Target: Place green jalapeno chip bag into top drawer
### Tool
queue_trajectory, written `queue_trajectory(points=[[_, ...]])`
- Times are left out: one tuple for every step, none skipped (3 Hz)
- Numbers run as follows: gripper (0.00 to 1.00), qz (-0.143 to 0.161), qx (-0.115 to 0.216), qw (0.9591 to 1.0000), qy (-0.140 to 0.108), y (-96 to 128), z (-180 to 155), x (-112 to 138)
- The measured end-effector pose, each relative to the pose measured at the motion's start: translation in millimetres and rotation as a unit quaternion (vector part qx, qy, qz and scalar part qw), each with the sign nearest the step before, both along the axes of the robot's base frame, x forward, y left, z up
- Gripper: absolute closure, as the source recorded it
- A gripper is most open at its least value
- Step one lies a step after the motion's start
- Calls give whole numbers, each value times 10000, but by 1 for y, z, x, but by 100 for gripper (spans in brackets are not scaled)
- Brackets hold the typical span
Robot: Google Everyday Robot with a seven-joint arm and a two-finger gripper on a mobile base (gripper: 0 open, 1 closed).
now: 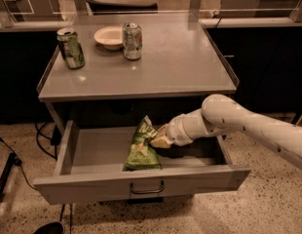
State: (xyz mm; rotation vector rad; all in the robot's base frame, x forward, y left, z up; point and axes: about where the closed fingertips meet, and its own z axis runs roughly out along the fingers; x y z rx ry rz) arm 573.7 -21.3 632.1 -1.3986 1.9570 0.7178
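The green jalapeno chip bag (141, 147) is inside the open top drawer (141, 183), a wide grey drawer with a small bar handle (147, 188). The bag's lower end rests on the drawer floor near the front panel and its top leans up towards the back. My gripper (159, 138) reaches in from the right, low inside the drawer, and is shut on the bag's upper right edge. The white arm (238, 123) crosses over the drawer's right side.
On the grey cabinet top (180, 62) stand a green-and-white soda can (70, 48), a white bowl (108, 36) and a silver can (132, 41). A dark counter runs behind. Cables and a dark stand (7, 172) lie on the speckled floor at the left.
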Motion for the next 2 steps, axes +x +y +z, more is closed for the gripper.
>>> queue_trajectory(points=[[74,0,0,10000,0,0,0,0],[45,1,0,10000,0,0,0,0]])
